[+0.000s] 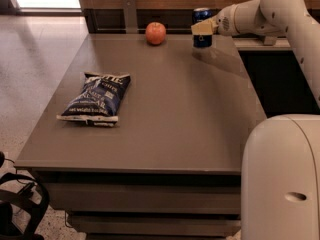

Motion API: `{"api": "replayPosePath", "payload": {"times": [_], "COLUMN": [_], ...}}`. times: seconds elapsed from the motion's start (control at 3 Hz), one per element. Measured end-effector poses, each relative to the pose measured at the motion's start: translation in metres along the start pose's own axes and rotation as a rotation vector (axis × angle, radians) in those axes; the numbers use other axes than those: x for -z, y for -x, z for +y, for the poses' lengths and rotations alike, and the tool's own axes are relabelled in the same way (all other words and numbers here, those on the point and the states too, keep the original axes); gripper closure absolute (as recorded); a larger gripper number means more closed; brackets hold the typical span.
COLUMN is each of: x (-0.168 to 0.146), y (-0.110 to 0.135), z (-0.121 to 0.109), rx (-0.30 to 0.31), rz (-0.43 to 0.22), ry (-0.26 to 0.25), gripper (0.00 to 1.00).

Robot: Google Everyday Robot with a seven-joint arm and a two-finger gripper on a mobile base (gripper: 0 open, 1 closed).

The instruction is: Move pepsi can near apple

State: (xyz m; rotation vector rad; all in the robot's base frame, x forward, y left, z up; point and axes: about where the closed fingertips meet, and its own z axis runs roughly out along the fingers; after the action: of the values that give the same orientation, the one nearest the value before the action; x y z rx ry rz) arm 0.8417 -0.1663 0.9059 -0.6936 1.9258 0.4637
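Note:
The pepsi can (201, 16) is a dark blue can, upright at the far right of the grey table (165, 114). My gripper (202, 29) reaches in from the right and is shut on the pepsi can; its tan fingers (202, 27) cross the can's middle. The can's base is at or just above the tabletop. The red-orange apple (155, 33) stands at the table's far edge, to the left of the can, with a gap of about one can's width between them.
A flat dark blue chip bag (96, 99) lies on the left half of the table. A wooden wall and a grey upright bracket (129, 14) stand behind the far edge. My white arm (285, 14) spans the right side; my base (280, 179) fills the lower right.

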Motion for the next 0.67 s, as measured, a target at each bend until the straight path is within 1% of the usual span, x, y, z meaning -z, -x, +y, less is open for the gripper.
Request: {"api": "replayPosePath", "payload": {"times": [0.33,0.67], "x": [-0.0137,-0.0233], "y": [-0.0108,-0.0146], "z": [0.0047,0.0106], "rx": [-0.017,-0.024], "rz": [0.007,-0.01], "ry": [0.029,0.057], "gripper": [1.0,1.0]}}
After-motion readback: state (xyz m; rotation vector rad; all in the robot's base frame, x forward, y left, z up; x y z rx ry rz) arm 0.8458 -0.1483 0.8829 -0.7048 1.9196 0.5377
